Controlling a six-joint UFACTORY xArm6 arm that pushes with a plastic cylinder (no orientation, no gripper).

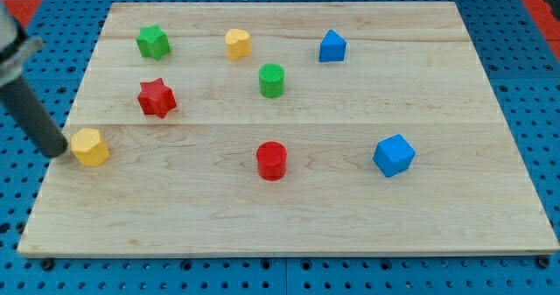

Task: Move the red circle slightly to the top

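The red circle [271, 160] stands on the wooden board [289, 216] a little below the middle. My tip [58, 151] is at the board's left edge, just left of the yellow hexagon [89, 146] and touching or nearly touching it. The tip is far to the left of the red circle. The dark rod rises from the tip toward the view's top left.
A red star [157, 98] lies above and right of the yellow hexagon. A green star [152, 42], a yellow heart-like block [237, 44] and a blue block [332, 46] sit near the top. A green cylinder [272, 80] stands above the red circle. A blue cube [393, 155] lies at the right.
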